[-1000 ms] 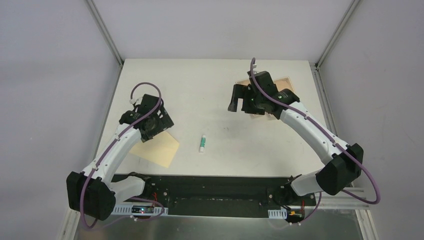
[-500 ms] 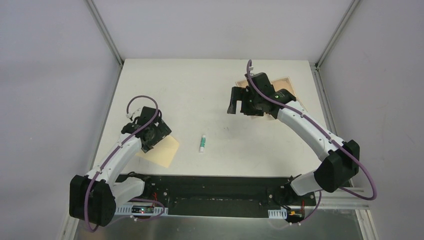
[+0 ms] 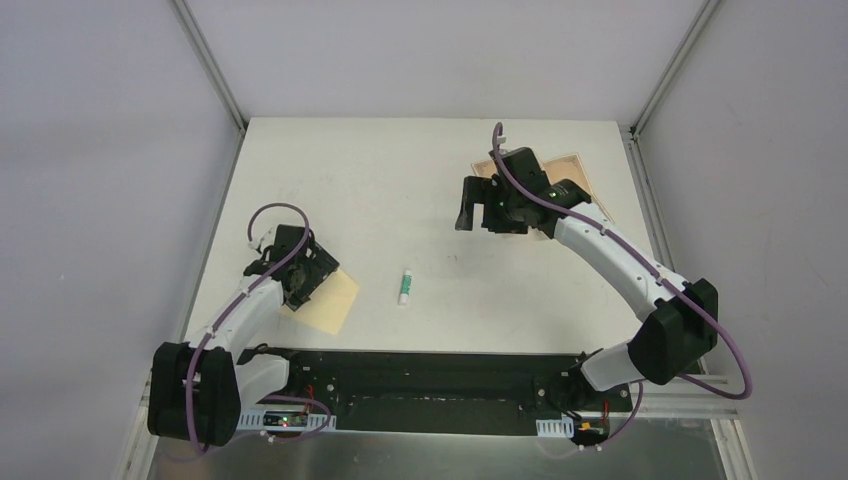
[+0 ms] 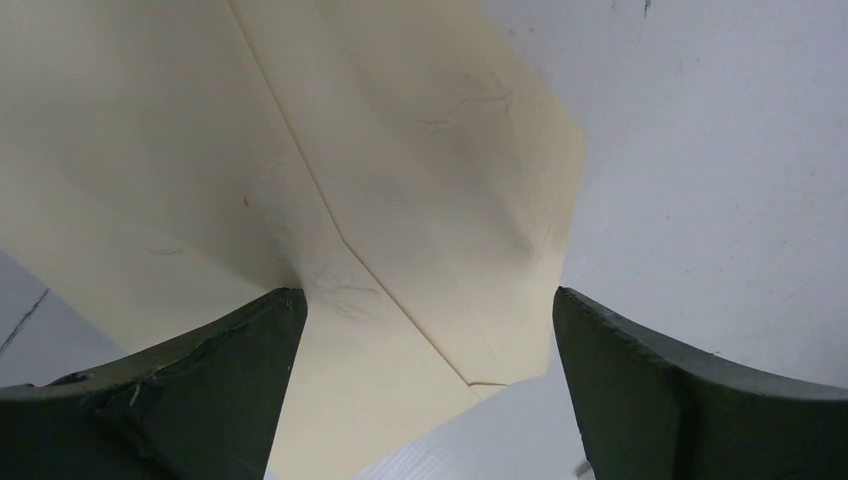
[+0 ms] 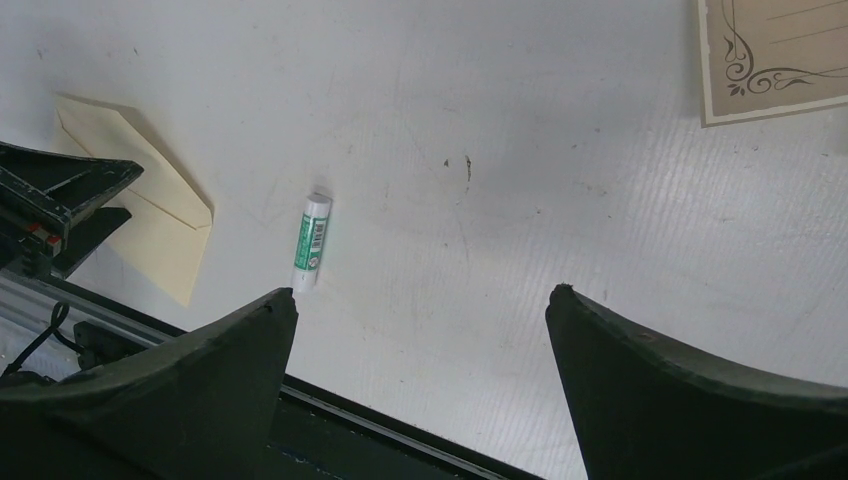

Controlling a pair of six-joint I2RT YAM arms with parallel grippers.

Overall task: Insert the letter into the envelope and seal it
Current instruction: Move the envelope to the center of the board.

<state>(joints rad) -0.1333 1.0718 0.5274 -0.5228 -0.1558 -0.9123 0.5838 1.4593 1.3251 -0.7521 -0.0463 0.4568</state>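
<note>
Your left jaws stand wide open and empty, low over the envelope [image 4: 400, 150] at the desk's [image 3: 400, 180] near-left. Your right jaws are equally wide and empty, near the letter [image 5: 770, 60] at far right. A glue stick [image 5: 312, 243] lies between.

Top cam looks down from above the near edge over the whole table [image 3: 400, 180]. Left wrist cam hugs the envelope [image 4: 400, 200]; right wrist's higher, sees it too.

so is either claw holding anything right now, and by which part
Nothing is held. The left claw stands open over the flat yellow-tan paper envelope; the right claw is open in the air.
</note>
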